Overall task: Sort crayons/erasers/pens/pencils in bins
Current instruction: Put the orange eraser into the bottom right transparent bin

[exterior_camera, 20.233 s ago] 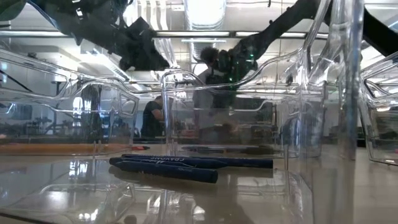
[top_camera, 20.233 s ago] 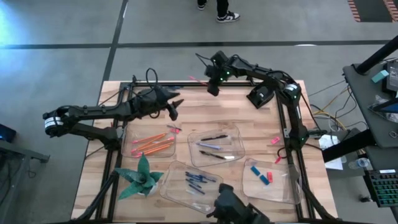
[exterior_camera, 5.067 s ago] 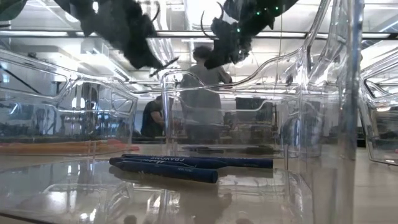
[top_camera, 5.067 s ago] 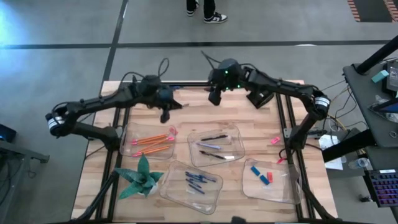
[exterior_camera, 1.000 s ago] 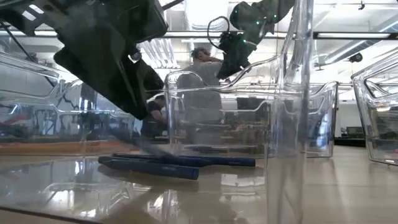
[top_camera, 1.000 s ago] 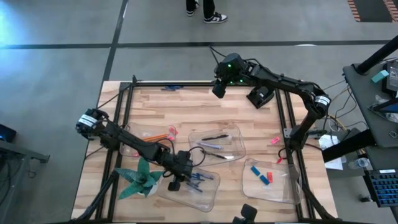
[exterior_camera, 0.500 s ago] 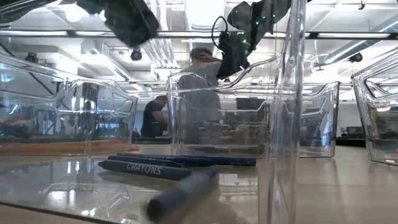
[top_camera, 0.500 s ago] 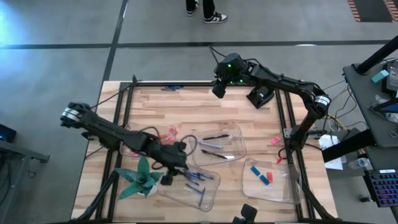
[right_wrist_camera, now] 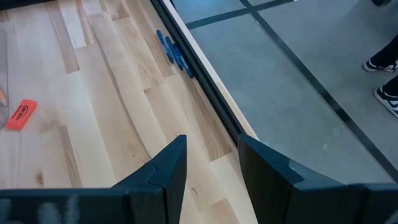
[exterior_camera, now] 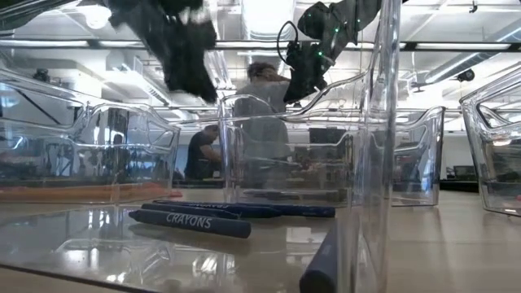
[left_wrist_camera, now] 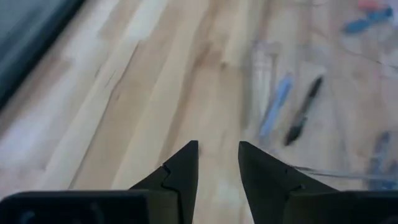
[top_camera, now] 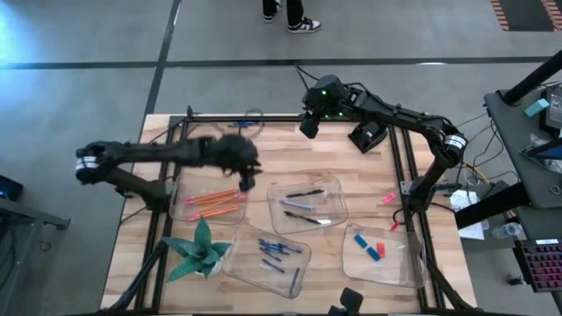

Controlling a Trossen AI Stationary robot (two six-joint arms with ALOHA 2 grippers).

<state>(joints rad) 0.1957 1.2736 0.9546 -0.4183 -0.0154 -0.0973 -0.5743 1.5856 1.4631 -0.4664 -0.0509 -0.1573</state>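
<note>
Four clear bins stand on the wooden table: one with orange pencils (top_camera: 213, 202), one with pens (top_camera: 303, 205), one with blue crayons (top_camera: 274, 256) and one with erasers (top_camera: 371, 248). My left gripper (top_camera: 248, 182) hangs open and empty above the table between the pencil bin and the pen bin; its wrist view shows its fingers (left_wrist_camera: 181, 168) apart over bare wood. My right gripper (top_camera: 306, 125) is open and empty above the far edge. Three blue crayons (right_wrist_camera: 171, 52) lie there beside the table's rail. A red eraser (right_wrist_camera: 21, 114) lies flat on the wood.
A green folded-paper plant (top_camera: 200, 250) stands at the near left. A pink eraser (top_camera: 388, 198) and a red one (top_camera: 392, 226) lie loose near the right edge. A person (exterior_camera: 264, 98) stands beyond the table. Bare wood stretches along the far half.
My left gripper has risen out of the crayon bin and swung toward the table's far edge, up over the gap between the pencil and pen bins. A blue crayon has dropped into the crayon bin and come to rest by its near right wall.
</note>
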